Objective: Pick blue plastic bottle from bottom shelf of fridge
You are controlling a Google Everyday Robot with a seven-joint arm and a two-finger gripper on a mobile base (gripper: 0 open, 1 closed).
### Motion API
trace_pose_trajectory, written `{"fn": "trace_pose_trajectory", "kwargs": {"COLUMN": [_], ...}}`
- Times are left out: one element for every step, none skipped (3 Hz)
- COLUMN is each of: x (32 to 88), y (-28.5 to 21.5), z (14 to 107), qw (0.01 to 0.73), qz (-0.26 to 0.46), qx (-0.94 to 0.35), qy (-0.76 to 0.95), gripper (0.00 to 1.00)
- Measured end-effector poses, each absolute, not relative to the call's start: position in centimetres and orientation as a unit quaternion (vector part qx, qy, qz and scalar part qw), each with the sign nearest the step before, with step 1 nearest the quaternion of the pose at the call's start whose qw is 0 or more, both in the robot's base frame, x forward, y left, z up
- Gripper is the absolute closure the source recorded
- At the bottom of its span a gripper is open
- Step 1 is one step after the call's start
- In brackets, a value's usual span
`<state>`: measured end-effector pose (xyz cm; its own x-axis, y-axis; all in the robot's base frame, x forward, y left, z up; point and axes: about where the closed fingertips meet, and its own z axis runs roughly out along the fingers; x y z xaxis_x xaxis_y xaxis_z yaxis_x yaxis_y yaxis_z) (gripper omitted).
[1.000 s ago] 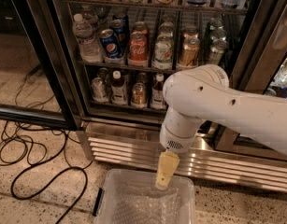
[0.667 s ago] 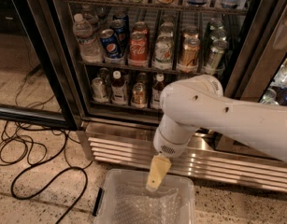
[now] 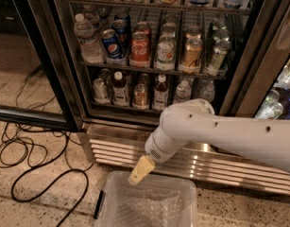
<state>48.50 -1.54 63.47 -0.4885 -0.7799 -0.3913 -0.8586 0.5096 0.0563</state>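
The fridge point(image 3: 73, 79) stands open, with a black frame and wire racks. Its bottom shelf point(image 3: 130, 109) holds a row of small bottles and cans. Two slim bottles with white caps and pale labels stand there, one at the left point(image 3: 119, 89) and one at the middle point(image 3: 160, 92). I cannot tell which is the blue plastic bottle. My gripper point(image 3: 141, 170) hangs from the white arm point(image 3: 220, 131), low in front of the ribbed steel base point(image 3: 111, 150). It is below and outside the bottom shelf and holds nothing that I can see.
A clear plastic bin point(image 3: 106, 186) sits on the floor right under the gripper. Black cables point(image 3: 36, 160) loop over the floor at the left. The open door's frame point(image 3: 26, 113) runs along the left. The rack above point(image 3: 149, 46) is full of cans. A second cooler point(image 3: 281, 98) stands at the right.
The arm has swung to the left and the gripper has moved left with it, staying low over the bin. Nothing on the shelves has moved.
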Motion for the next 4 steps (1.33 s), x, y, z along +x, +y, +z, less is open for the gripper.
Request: {"fn": "trace_pose_trajectory", "kwargs": {"x": [50.3,50.3,50.3,52.0], "y": [0.2,0.3,2.2,3.4], "z": [62.1,62.0,59.8,58.1], "qw": [0.17,0.169,0.178,0.217], "qz": [0.17,0.171,0.153,0.105], "qx": [-0.463,-0.466,-0.465,-0.473], "qy": [0.853,0.851,0.853,0.847], "gripper": [0.0,0.0,0.0,0.0]}}
